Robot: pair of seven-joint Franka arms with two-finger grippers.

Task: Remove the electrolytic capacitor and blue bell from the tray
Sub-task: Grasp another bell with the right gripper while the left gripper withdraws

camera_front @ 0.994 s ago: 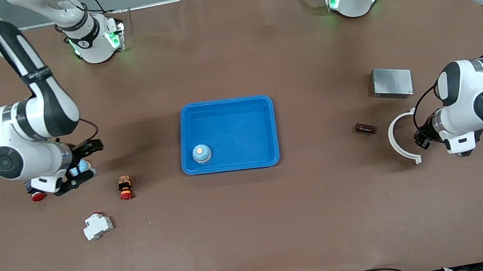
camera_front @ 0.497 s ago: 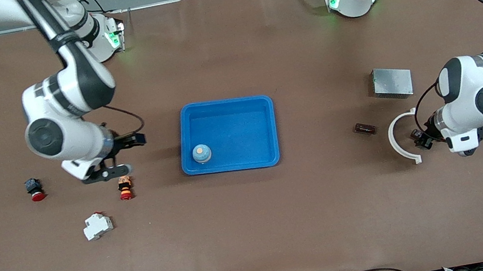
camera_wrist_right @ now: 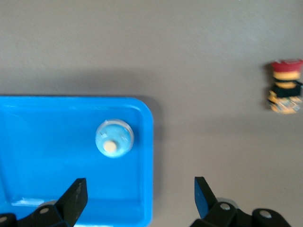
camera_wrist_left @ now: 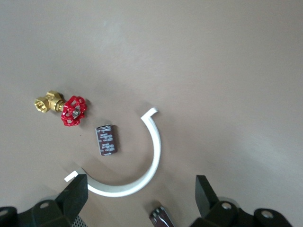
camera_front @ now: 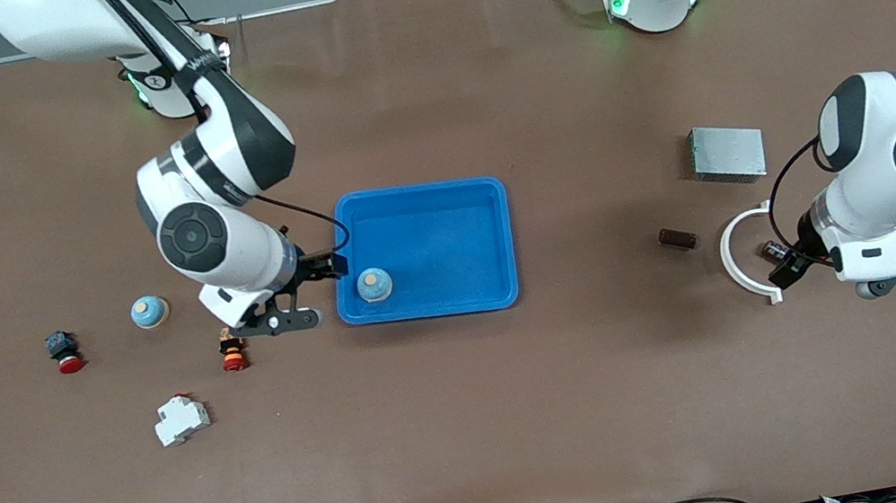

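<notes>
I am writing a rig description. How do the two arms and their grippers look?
Both arms are glossy white with black joint bands and round grey caps. Thin black cables loop near each wrist. The bases glow green. The right gripper and the left gripper have black fingers.
</notes>
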